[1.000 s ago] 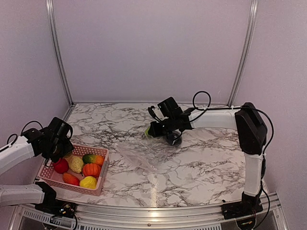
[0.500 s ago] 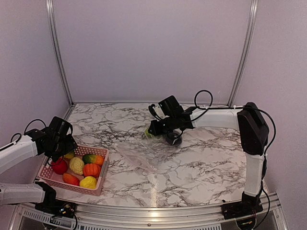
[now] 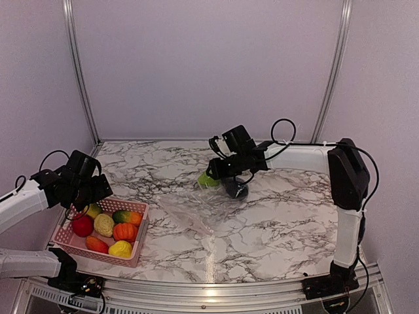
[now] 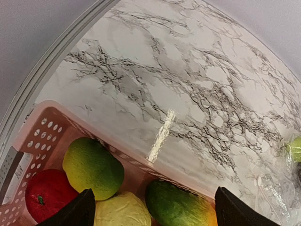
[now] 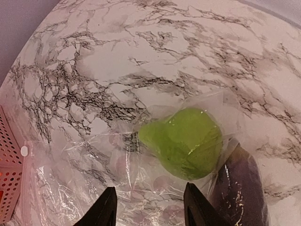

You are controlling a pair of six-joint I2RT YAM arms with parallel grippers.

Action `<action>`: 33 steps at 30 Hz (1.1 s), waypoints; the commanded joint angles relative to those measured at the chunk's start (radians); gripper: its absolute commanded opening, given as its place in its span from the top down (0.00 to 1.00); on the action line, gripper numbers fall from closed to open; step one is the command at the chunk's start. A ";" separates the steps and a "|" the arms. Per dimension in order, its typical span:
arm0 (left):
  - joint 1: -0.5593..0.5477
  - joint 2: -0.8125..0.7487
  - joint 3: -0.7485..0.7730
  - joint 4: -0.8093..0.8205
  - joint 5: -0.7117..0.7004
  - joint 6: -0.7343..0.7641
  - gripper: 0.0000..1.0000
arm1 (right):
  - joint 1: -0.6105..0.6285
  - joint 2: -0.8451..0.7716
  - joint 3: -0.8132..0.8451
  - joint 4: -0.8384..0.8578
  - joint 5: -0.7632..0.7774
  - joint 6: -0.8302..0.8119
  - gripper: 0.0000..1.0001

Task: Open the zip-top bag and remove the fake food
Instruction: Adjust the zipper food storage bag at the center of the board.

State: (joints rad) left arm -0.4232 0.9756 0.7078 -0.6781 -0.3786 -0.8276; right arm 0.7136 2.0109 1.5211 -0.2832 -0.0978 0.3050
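Observation:
The clear zip-top bag (image 3: pixel 196 210) lies crumpled mid-table, and shows in the right wrist view as the bag (image 5: pixel 89 188). Two pieces of fake food lie at its far end: a green pear (image 3: pixel 208 180) and a dark purple eggplant (image 3: pixel 236 190). Through the plastic I see the pear (image 5: pixel 186 141) and the eggplant (image 5: pixel 242 188). My right gripper (image 3: pixel 219 171) hovers just above the pear, its gripper (image 5: pixel 151 209) open with only bag film below. My left gripper (image 3: pixel 91 190) hangs open over the pink basket (image 3: pixel 141 226); the gripper (image 4: pixel 157 212) holds nothing.
The pink basket (image 4: pixel 33 136) at the front left holds several pieces: red apple (image 4: pixel 44 193), green fruit (image 4: pixel 91 167), mango (image 4: pixel 178 205). The basket corner (image 5: pixel 7 174) shows beside the bag. The marble table (image 3: pixel 281 222) is bounded by metal frame posts (image 3: pixel 330 72) and walls.
My left gripper opened wide and rose off the basket, where a green fruit now lies. My right gripper opened and shifted slightly right above the pear.

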 commanded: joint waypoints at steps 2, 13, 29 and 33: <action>-0.168 0.092 0.130 0.020 0.019 0.020 0.10 | -0.022 0.042 0.097 -0.027 0.053 -0.026 0.48; -0.420 0.345 0.269 0.216 0.123 0.016 0.17 | -0.052 0.213 0.298 -0.080 0.119 -0.044 0.34; -0.501 0.628 0.302 0.489 0.261 -0.089 0.28 | -0.066 0.285 0.362 -0.093 0.154 0.012 0.54; -0.501 0.648 0.288 0.506 0.268 -0.109 0.31 | -0.066 0.280 0.352 -0.096 0.152 0.012 0.68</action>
State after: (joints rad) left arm -0.9211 1.6016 0.9871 -0.2268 -0.1287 -0.9054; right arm 0.6548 2.2818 1.8500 -0.3607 0.0544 0.3099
